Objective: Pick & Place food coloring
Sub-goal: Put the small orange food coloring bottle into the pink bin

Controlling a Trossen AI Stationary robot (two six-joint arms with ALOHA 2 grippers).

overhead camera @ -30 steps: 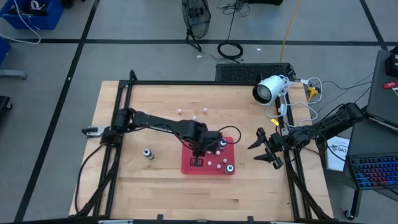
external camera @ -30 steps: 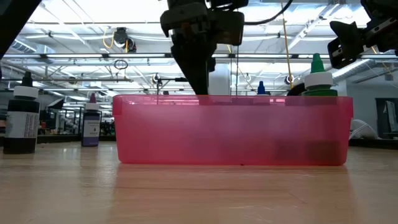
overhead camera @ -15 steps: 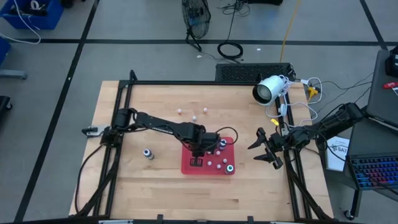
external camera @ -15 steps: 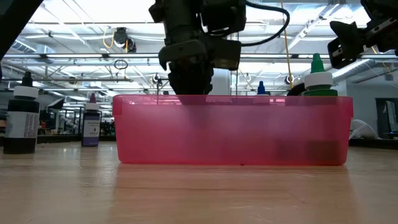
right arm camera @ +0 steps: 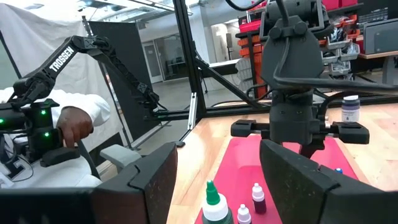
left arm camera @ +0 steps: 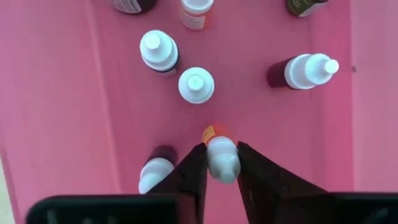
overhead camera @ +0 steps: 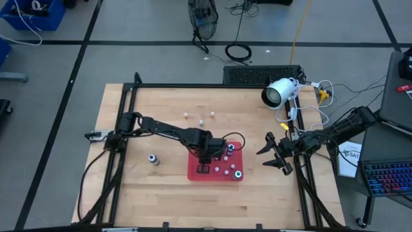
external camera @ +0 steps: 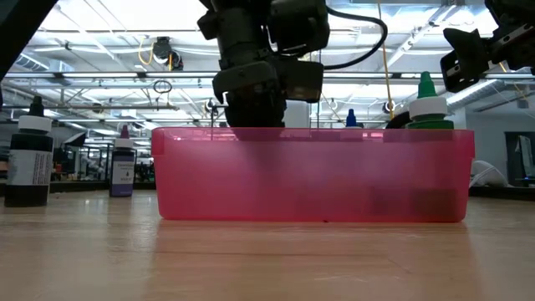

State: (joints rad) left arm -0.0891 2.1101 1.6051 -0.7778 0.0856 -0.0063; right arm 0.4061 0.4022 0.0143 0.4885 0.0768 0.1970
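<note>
Now the left gripper (left arm camera: 221,163) reaches down inside the red tray (overhead camera: 195,173), fingers slightly open around an orange-labelled bottle's cap; the right gripper (overhead camera: 275,153) waits beside the tray, fingers wide.

Pink-red tray (left arm camera: 74,93) holds white-capped bottles (left arm camera: 196,84), one green-capped bottle (right arm camera: 215,208).

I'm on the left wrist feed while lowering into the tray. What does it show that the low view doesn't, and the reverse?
Left wrist only: the left gripper slightly open around a small bottle's cap above the tray floor, with other bottles standing around it.

Low view only: two dark bottles standing on the table outside the tray, and the green-capped bottle rising above the rim.

Both: the pink-red tray and the left arm reaching into it.
</note>
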